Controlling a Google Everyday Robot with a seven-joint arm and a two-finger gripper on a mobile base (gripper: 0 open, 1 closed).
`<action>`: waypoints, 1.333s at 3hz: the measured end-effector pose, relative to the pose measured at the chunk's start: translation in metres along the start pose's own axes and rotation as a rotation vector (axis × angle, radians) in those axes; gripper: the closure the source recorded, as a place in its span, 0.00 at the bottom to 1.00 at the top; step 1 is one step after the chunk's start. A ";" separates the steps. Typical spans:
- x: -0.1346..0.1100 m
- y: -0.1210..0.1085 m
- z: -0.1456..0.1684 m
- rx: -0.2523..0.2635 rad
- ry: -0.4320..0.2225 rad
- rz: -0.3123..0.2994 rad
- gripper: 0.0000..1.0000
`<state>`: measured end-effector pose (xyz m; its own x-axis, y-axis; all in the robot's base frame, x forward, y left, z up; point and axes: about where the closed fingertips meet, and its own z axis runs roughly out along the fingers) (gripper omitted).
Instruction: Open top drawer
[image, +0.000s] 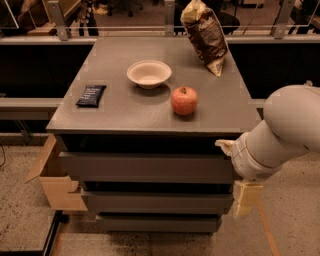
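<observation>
Top drawer (145, 167): you find it at centre frame, directly under the tabletop (125, 107). It is the uppermost of three grey fronts, with a dark band showing above its flat face.
Claw (235, 172): it sits at right of centre, against the right end of the top drawer's front. It is spread wide open, and does not grip the drawer.
Arm (285, 130): the white arm enters from the right edge of the frame.
Lower drawers: the middle front (155, 201) and bottom front (157, 223) lie below it.
Tabletop load: you have a pale bowl (149, 73) at upper centre and a red apple (184, 100) just right of it. A chip bag (206, 35) stands at the upper right, and a dark packet (91, 95) lies at the left.
Floor: a cardboard box (52, 180) stands beside the cabinet, at lower left.
</observation>
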<state>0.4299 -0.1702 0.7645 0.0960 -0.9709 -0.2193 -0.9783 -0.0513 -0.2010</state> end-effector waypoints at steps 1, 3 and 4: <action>0.003 -0.007 0.019 0.010 0.016 -0.017 0.00; 0.007 -0.022 0.049 0.049 0.006 -0.023 0.00; -0.001 -0.037 0.069 0.096 -0.029 -0.035 0.00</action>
<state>0.4790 -0.1507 0.7062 0.1365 -0.9617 -0.2377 -0.9522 -0.0613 -0.2992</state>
